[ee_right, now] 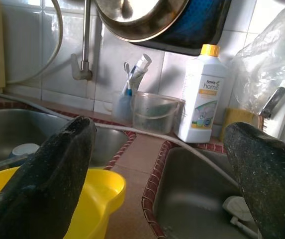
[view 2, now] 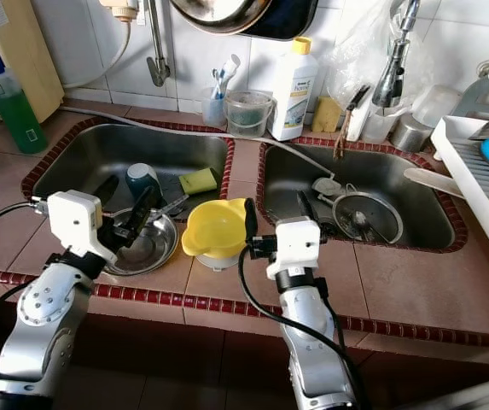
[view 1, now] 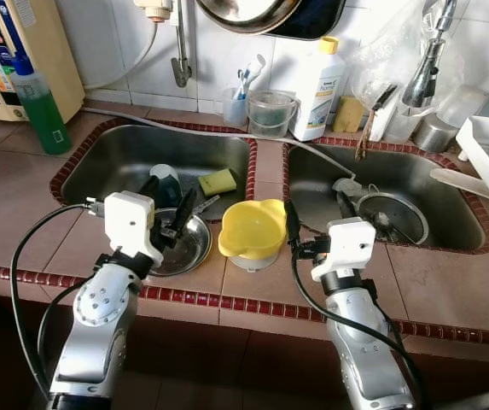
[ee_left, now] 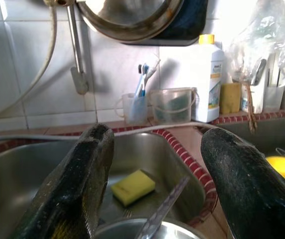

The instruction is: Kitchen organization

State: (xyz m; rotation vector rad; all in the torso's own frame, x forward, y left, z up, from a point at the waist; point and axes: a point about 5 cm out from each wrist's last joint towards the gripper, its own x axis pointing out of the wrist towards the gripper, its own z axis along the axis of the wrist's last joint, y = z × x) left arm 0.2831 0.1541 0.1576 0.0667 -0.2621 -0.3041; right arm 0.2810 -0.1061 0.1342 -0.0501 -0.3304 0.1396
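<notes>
Tiled bench (view 1: 22, 213), twin sinks, both tools released.
Yellow bowl (view 1: 253, 229) perches between basins, right tool (view 1: 317, 220) beside it, left tool (view 1: 169, 212) over steel bowl (view 1: 184, 243); a nudge could tip it.

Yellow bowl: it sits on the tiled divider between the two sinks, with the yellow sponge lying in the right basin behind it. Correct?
Not quite. The yellow bowl does sit on the divider, but the yellow sponge lies in the left basin, not the right one. The left eye view shows it there, beside the steel dish.
</notes>
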